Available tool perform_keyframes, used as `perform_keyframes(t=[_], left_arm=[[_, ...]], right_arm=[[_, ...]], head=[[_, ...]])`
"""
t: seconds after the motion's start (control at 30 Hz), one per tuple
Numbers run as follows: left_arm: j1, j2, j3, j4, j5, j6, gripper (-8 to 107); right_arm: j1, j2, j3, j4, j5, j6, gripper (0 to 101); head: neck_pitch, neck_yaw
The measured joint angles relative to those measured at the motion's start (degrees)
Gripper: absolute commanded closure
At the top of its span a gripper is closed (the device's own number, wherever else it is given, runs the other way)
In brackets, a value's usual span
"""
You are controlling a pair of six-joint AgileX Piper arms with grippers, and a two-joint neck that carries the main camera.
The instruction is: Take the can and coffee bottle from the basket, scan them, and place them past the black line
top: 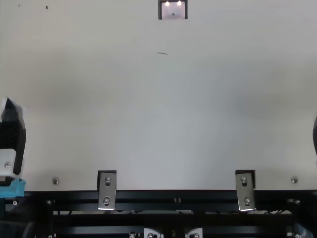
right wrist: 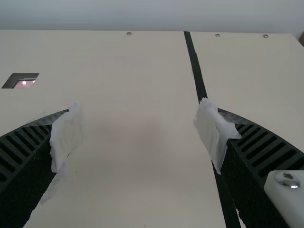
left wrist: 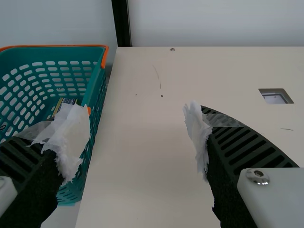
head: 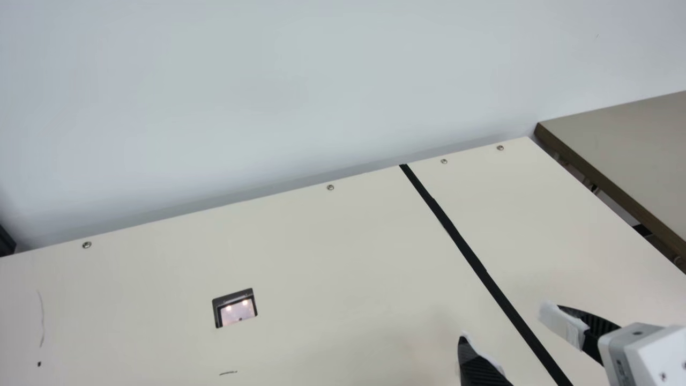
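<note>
Your left gripper [left wrist: 137, 116] and right gripper [right wrist: 137, 111] stand spread, empty; picking seems due, calling for a left-arm reach into the basket [left wrist: 28, 51].

Looks like a lab bench mocked up as a shop checkout. Has a lit scanner window [head: 235, 316] set into a screw-fixed cream tabletop [head: 321, 252], a black line [head: 465, 246] across it, a teal shopping basket [left wrist: 99, 92] beside it. Also shows bolted black metal rails [top: 173, 196] and a plain pale wall [head: 321, 80].
</note>
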Motion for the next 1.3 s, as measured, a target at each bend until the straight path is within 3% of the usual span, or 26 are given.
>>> perform_keyframes(t=[0.13,0.23,0.4,0.63,0.97,1.07,1.17,1.3], left_arm=[[0.0,0.0,0.0,0.0,0.0,0.0,9],[0.0,0.0,0.0,0.0,0.0,0.0,9],[0.0,0.0,0.0,0.0,0.0,0.0,9],[0.0,0.0,0.0,0.0,0.0,0.0,9],[0.0,0.0,0.0,0.0,0.0,0.0,9],[0.0,0.0,0.0,0.0,0.0,0.0,9],[0.0,0.0,0.0,0.0,0.0,0.0,9],[0.0,0.0,0.0,0.0,0.0,0.0,9]], right_arm=[[0.68,1.17,-0.99,-0.3,-0.1,-0.27,0],[1.62,2.73,-4.52,-0.35,-1.58,-1.13,0],[3.17,5.52,-12.86,0.48,-0.49,-2.22,0],[3.95,9.27,-27.05,5.24,7.11,-0.46,0],[3.31,12.1,-44.35,12.76,23.39,9.14,0],[3.51,12.1,-47.31,14.38,28.12,12.56,0],[3.59,12.1,-47.73,14.68,31.94,13.73,0],[3.59,12.1,-47.79,14.89,31.98,13.73,0]], head=[[0.0,0.0],[0.0,0.0],[0.0,0.0],[0.0,0.0],[0.0,0.0],[0.0,0.0],[0.0,0.0],[0.0,0.0]])
